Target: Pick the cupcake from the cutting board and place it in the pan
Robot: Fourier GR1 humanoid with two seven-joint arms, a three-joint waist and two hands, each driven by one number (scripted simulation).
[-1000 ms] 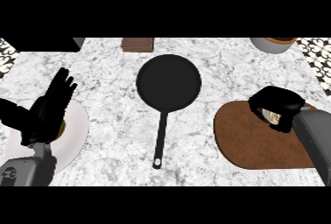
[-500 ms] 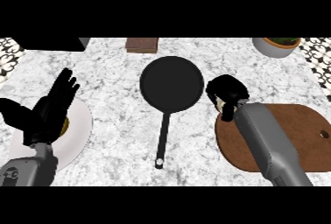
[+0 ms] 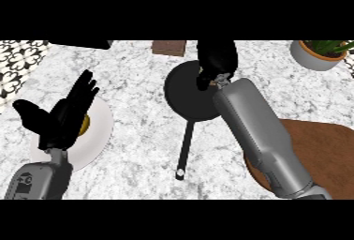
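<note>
Now right hand (image 3: 216,60) over pan (image 3: 185,96), clutching cupcake (image 3: 202,71)

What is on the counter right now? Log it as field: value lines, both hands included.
right hand: fingers curled, over the pan's far side
cupcake: mostly hidden in the right hand's fingers
pan: black, mid-counter, handle toward the robot
cutting board: brown, at right, partly behind the right forearm
left hand: open, resting over the white plate at left
potted plant: far right corner
</note>
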